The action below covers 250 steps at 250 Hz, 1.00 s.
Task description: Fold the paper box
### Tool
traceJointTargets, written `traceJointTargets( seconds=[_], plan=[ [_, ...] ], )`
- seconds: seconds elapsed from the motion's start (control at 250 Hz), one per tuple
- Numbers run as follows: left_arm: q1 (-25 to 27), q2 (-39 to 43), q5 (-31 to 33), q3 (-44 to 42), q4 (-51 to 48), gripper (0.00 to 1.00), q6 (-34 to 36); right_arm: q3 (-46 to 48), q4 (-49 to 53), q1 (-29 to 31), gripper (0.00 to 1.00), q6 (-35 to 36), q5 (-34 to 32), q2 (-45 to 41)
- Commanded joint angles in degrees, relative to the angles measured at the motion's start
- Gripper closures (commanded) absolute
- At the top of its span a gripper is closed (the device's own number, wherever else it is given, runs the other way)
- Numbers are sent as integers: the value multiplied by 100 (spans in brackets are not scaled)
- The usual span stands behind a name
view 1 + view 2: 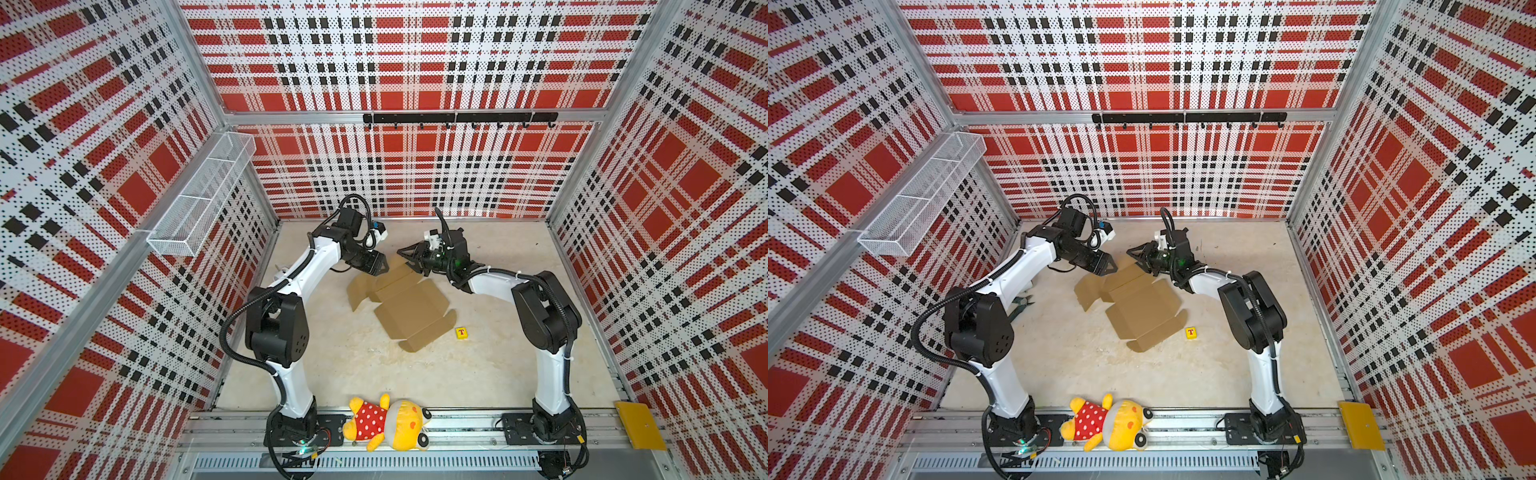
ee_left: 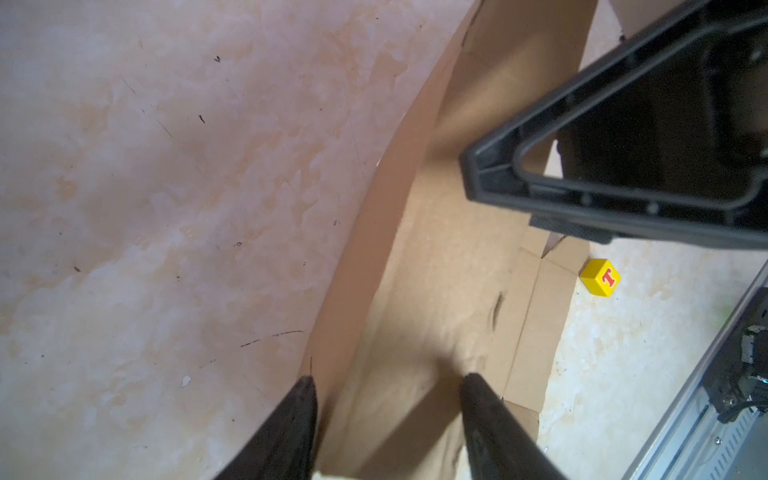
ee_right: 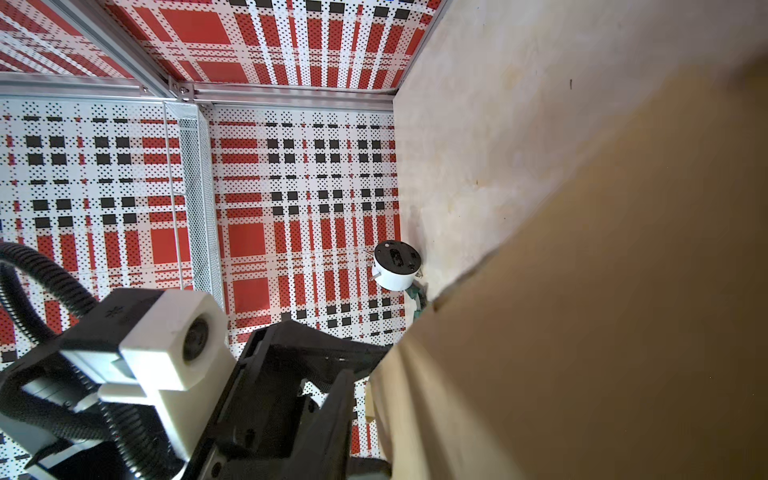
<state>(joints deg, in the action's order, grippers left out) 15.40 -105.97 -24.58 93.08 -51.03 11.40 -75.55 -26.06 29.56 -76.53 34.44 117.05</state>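
The box [image 1: 409, 307] lies near the middle of the tabletop [image 1: 332, 365], its long axis running from about 11 o'clock to 5 o'clock in both top views. Most of it is still a flat blank: the main panel and the flaps towards 5 o'clock rest on the surface, and the side flap at 9 o'clock is only slightly raised. No walls stand and no tabs sit in slots.

Work is going on at the 12 o'clock end. The left end effector [image 2: 390, 382] is at the box's 11 o'clock corner with its jaws apart, straddling a flap that curves up from the tabletop, with one finger outside it and one inside. It does not look clamped. The right end effector [image 1: 409, 261] is just across from it at about 1 o'clock. Blurred cardboard stands close in the right wrist view, but I cannot tell whether those jaws pinch it.

The fold seems barely begun, with one end flap coming up. Still to do are raising the walls, tucking the tabs and closing the lid. A yellow block [image 1: 461, 332] sits near the box's 4 o'clock edge, not touching it.
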Motion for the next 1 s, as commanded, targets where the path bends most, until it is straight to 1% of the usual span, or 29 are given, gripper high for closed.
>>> traceJointTargets(
  seconds=[0.0,0.128,0.236,0.32,0.404,0.504,0.556,0.596,0.644,0.744,0.792,0.86,0.932,0.996],
  plan=[
    [-42,49,-28,140,-4,42,-59,110,-451,32,74,-81,-68,24],
    [-85,67,-47,165,-12,41,-102,78,-285,23,83,31,-77,45],
    [-115,281,-77,132,-20,38,-70,19,-314,14,91,45,-33,103],
    [-246,554,-241,130,-80,36,14,5,-285,-16,93,40,-26,165],
    [-579,953,-456,83,-91,33,152,-8,-375,-54,94,-104,36,178],
    [-1125,1459,-865,-257,119,31,686,-120,-298,-98,95,-33,141,112],
    [-1437,1750,-1118,-685,464,30,1036,-201,-165,-125,95,33,181,81],
    [-1712,1941,-1492,-1090,874,28,1227,-239,-143,-148,95,18,212,68],
    [-2003,2034,-1796,-1451,1198,27,1508,-269,-213,-168,95,-61,268,55],
    [-2414,1965,-2065,-1881,1712,27,1860,-299,-402,-179,95,-177,438,49],
    [-2504,1853,-2092,-1965,1777,27,2125,-304,-442,-181,96,-197,493,46],
    [-2515,1719,-1865,-2036,1827,28,2452,-283,-410,-192,96,-246,519,46],
    [-2448,1642,-1729,-2162,1833,30,2859,-278,-449,-188,97,-300,556,30],
    [-2376,1681,-1767,-2378,1882,30,3225,-278,-460,-192,97,-258,575,0]
  ],
)
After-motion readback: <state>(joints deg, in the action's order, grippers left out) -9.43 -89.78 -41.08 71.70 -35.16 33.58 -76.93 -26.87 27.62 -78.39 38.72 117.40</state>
